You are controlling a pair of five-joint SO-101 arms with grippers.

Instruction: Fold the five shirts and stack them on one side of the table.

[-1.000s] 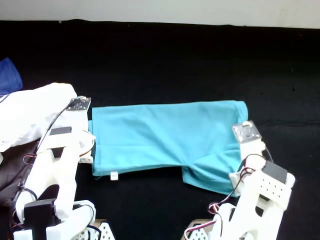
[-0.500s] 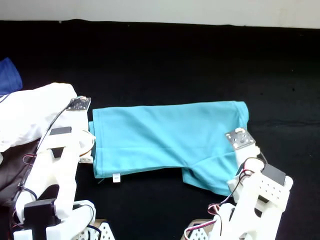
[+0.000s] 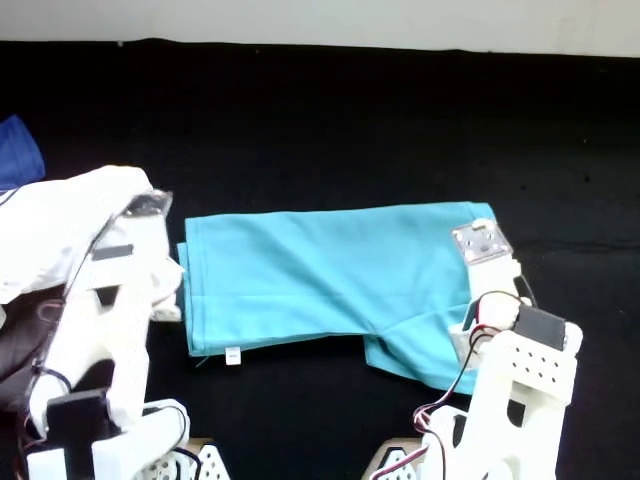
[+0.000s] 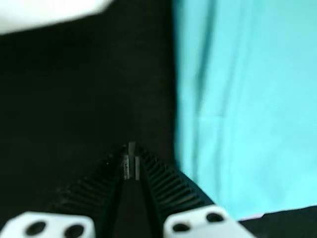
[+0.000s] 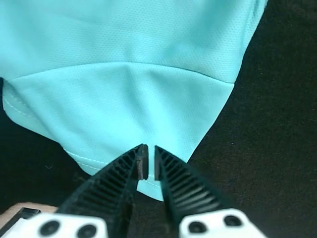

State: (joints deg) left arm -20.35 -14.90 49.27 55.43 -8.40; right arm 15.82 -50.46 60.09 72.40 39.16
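Lying flat at the centre of the table [image 3: 350,120], the teal shirt [image 3: 330,270] has its left edge just beside the left gripper [image 4: 130,154], jaws shut & empty. Over the shirt's near-right corner hangs the right gripper [image 5: 148,159], jaws nearly closed on nothing. At the table's left edge sits a white garment heap [image 3: 50,225]; bare top runs along far & right edges.

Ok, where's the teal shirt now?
In the high view, the teal shirt lies in the middle of the table, a white cloth to its left.
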